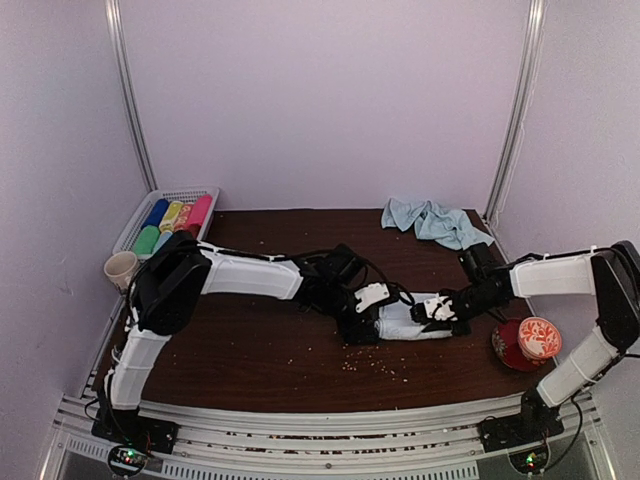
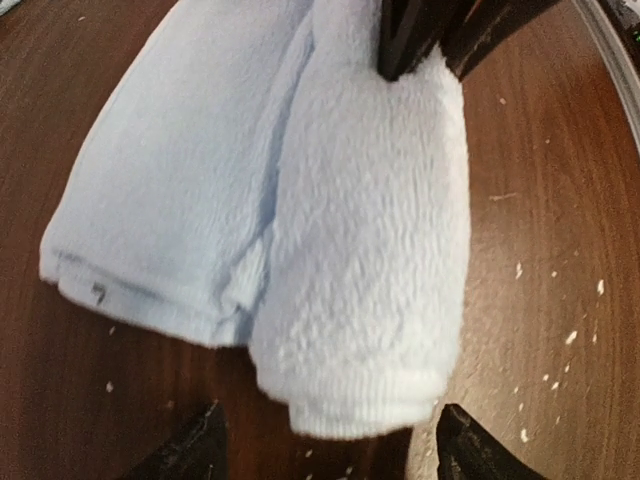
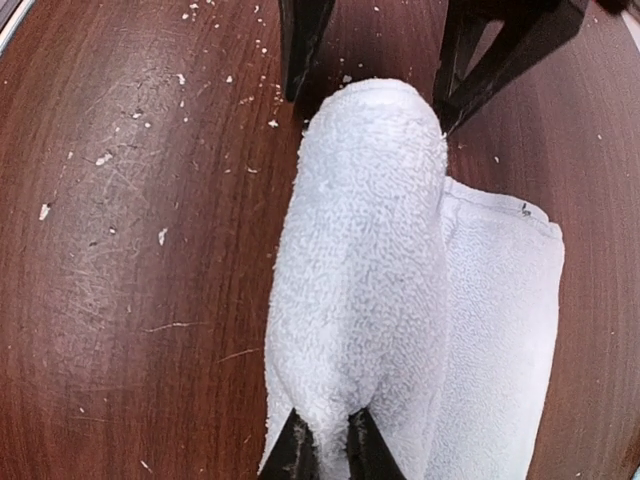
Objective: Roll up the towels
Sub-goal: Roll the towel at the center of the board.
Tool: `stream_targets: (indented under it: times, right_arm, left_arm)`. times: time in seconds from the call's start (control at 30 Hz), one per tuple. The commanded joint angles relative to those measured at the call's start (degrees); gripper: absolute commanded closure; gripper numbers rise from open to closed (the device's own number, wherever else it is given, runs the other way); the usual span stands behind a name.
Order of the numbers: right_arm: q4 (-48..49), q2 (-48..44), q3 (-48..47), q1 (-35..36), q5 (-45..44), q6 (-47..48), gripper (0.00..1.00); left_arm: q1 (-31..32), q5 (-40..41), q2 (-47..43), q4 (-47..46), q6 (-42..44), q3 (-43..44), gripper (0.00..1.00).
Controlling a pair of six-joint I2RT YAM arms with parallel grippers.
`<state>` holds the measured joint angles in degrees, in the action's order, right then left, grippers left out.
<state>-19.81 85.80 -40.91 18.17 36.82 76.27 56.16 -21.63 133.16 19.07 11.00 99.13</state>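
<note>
Your half-rolled towel [image 1: 408, 322] lies mid-tabletop [image 1: 260, 345], a little toward the right edge. Its roll runs left to right, with a flat, unrolled flap lying alongside and touching it. Your right gripper [image 3: 330, 445] is pinched tight on the roll's right end, fingers nearly together with a fold of terry between them. Your left gripper [image 2: 332, 440] stands spread at the roll's left end, one finger on either side and neither pressing the cloth. The two arms meet head-on over the towel, so the room between them is just the roll's own length. Bare wood dotted with crumbs [image 1: 380, 365] stretches from the towel to the near edge, and more lies toward the left edge. The second towel [image 1: 432, 220] sits crumpled at the far right corner, well apart from both grippers. A red bowl [image 1: 525, 342] rests near the right edge, close to your right arm. A basket [image 1: 186, 192] of coloured rolls holds the far left corner, with a cup [image 1: 120, 268] by the left edge.
</note>
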Motion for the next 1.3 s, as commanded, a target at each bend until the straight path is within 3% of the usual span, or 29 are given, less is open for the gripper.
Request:
stream_targets:
  times: [0.0,0.27,0.6,1.27]
  right_arm:
    - [-6.95,3.41,-3.67,-1.42,-0.10,-2.87,0.88]
    - [-20.37,12.70,-14.73,-4.26,2.72,-5.90,0.86]
    - [-39.45,25.77,-27.15,-8.67,9.01,-3.77,0.86]
    - [-44.43,29.87,-30.76,-9.56,8.67,-4.05,0.86]
  left_arm:
    - [-0.79,7.21,-7.92,-9.86,1.18,-6.39,0.27]
    - [1.16,14.72,-15.17,-26.78,10.53,-20.15,0.22]
    - [6.06,22.89,-12.49,-37.71,24.54,-22.85,0.11]
    - [8.80,25.11,-2.71,-43.08,35.14,-18.19,0.19]
